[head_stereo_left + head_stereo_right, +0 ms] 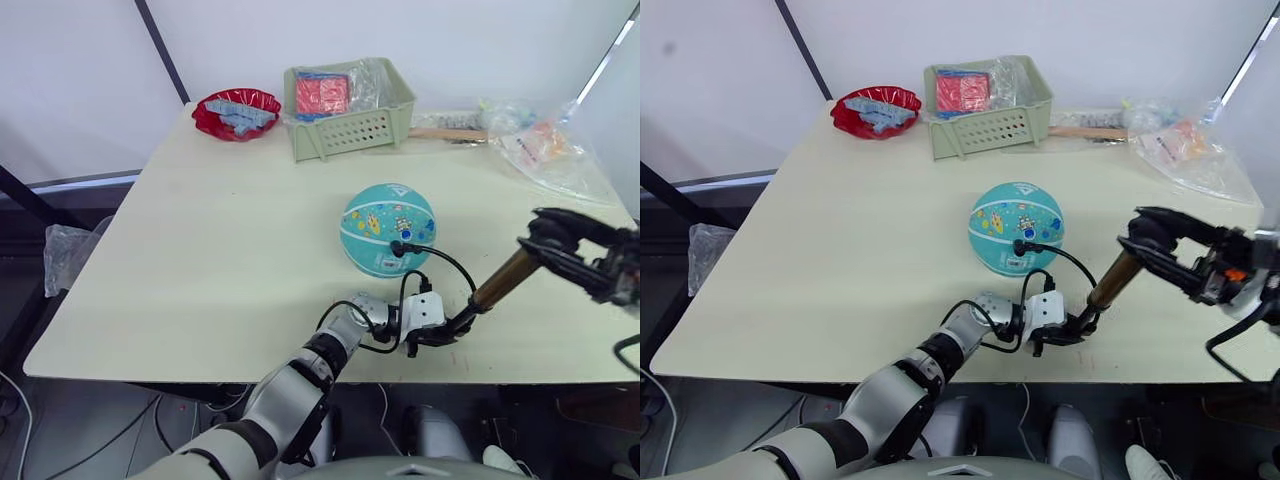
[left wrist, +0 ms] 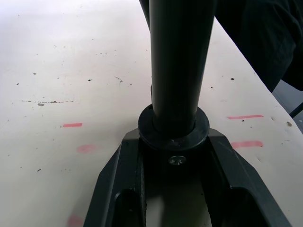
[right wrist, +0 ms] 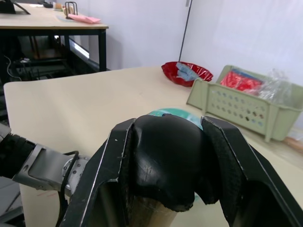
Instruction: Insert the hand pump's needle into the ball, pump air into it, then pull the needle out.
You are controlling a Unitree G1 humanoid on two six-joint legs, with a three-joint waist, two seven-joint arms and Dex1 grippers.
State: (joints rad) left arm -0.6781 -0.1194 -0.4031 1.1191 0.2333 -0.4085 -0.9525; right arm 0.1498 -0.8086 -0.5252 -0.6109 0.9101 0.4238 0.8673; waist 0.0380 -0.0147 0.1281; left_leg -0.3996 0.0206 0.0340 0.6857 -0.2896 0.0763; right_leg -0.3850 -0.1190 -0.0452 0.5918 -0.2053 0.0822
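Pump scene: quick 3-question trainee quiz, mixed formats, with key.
1. True or false: the needle is in the ball.
2. Which gripper holds the pump's T-handle end? A) left B) right C) neither
3. Fill in: the left gripper clamps the pump's ____ end, down at the table.

Key
1. True: the hose's black fitting sits against the ball's front.
2. B: the right gripper is shut on the black handle; the right wrist view shows it between the fingers.
3. Lower, the black base where the hose leaves.
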